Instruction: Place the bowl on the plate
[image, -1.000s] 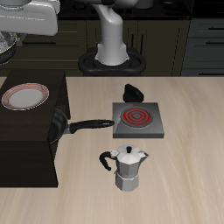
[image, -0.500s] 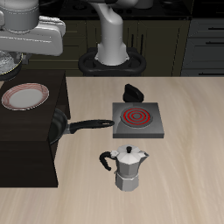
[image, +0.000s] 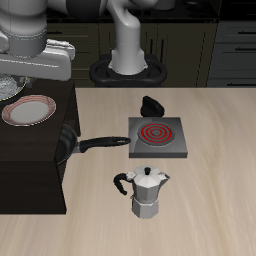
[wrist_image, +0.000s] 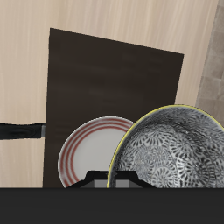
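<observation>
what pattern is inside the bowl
A repeated grey-on-white floral pattern inside the bowl, clearest in the wrist view.

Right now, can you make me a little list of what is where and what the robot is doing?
bowl: up in the air, close to the wrist camera, not yet on the plate
gripper: seems to pinch the bowl's rim
plate: flat on the dark block, nothing on it
frying pan: at the block's edge, handle pointing to the burner
burner: on the table, red rings
moka pot: upright, nearer the table's front edge
</observation>
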